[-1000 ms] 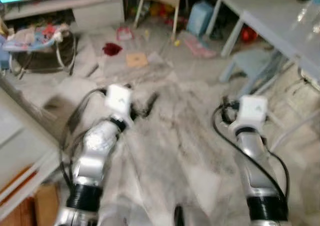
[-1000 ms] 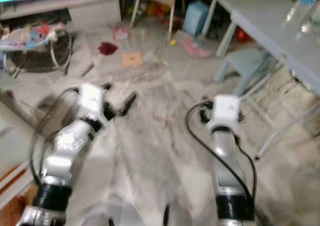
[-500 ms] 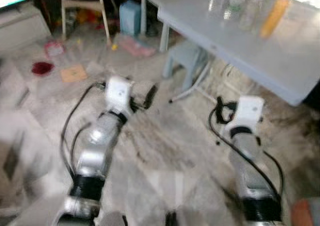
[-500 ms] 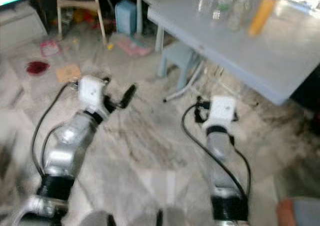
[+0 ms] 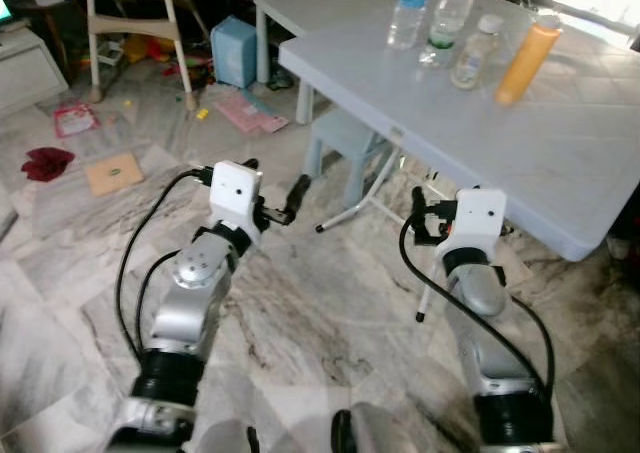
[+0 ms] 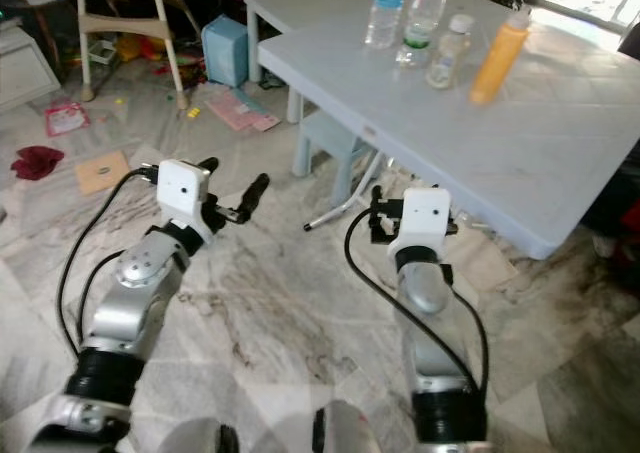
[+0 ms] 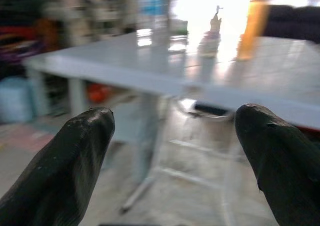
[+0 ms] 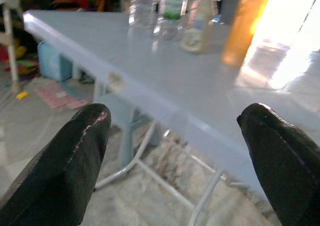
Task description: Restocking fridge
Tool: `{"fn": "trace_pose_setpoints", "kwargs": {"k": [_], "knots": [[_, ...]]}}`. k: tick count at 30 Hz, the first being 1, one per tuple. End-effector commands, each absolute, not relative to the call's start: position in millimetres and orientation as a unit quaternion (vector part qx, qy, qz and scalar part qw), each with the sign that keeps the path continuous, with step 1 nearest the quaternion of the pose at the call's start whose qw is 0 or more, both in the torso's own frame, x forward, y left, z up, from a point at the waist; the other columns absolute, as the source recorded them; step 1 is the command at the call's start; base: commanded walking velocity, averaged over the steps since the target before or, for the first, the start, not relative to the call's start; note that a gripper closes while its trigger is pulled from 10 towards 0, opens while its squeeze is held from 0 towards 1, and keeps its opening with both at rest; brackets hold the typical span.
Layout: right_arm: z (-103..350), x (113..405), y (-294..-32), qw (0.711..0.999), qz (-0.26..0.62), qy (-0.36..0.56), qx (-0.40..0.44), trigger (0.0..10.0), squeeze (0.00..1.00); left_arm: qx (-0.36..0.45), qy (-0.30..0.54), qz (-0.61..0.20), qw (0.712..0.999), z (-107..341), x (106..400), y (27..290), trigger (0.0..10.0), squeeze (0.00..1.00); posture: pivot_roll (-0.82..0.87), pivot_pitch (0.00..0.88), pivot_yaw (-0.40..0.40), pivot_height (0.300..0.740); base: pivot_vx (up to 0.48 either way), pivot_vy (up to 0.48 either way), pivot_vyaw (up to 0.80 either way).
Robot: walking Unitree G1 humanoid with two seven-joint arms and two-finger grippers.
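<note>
On the grey table (image 5: 560, 143) an orange bottle (image 5: 525, 61) stands upright; left gripper (image 7: 175, 151) and right gripper (image 8: 175, 151) gape empty.

Four bottles are standing on one table (image 5: 560, 163): three clear ones (image 5: 405, 11) (image 5: 444, 18) (image 5: 470, 51) and one orange (image 5: 524, 63). One stool (image 5: 345, 133) is sitting under it. One high chair (image 5: 115, 3) is standing behind.

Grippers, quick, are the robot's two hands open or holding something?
Left gripper: open, holding nothing.
Right gripper: open, holding nothing.
</note>
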State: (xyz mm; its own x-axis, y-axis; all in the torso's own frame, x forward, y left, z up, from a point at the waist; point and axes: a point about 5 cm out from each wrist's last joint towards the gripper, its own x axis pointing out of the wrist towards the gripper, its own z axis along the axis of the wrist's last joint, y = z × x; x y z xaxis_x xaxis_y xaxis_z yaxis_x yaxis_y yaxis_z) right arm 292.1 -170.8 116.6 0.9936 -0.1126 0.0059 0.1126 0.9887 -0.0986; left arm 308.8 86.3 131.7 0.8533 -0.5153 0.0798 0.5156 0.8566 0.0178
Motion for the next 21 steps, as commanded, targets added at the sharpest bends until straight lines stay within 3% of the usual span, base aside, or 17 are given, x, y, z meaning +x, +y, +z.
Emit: {"fn": "trace_pose_setpoints", "kwargs": {"k": [1, 9, 19, 21], "knots": [[122.7, 295.2, -159.1, 0.999, -0.033, -0.018, -0.033, 10.0, 0.00, 0.004, -0.052, -0.264, 0.963, 137.8, 309.7, 93.2, 10.0, 0.00, -0.01, 0.070, -0.043, 0.740, 0.480, 0.000, 0.00], [130.7, 296.0, -151.7, 0.999, 0.002, -0.042, 0.007, 10.0, 0.00, 0.000, -0.054, -0.269, 0.962, 138.1, 310.7, 90.1, 10.0, 0.00, -0.01, 0.068, -0.042, 0.740, 0.480, 0.000, 0.00], [132.5, 297.1, -163.9, 0.998, -0.028, -0.048, -0.007, 10.0, 0.00, -0.002, -0.055, -0.271, 0.961, 139.3, 311.3, 88.6, 10.0, 0.00, -0.02, 0.066, -0.042, 0.740, 0.480, 0.000, 0.00], [131.2, 297.7, -164.4, 0.999, -0.031, -0.044, 0.005, 10.0, 0.00, -0.003, -0.056, -0.269, 0.962, 139.3, 311.6, 88.4, 10.0, 0.00, -0.02, 0.065, -0.043, 0.740, 0.480, 0.000, -0.65]]}}
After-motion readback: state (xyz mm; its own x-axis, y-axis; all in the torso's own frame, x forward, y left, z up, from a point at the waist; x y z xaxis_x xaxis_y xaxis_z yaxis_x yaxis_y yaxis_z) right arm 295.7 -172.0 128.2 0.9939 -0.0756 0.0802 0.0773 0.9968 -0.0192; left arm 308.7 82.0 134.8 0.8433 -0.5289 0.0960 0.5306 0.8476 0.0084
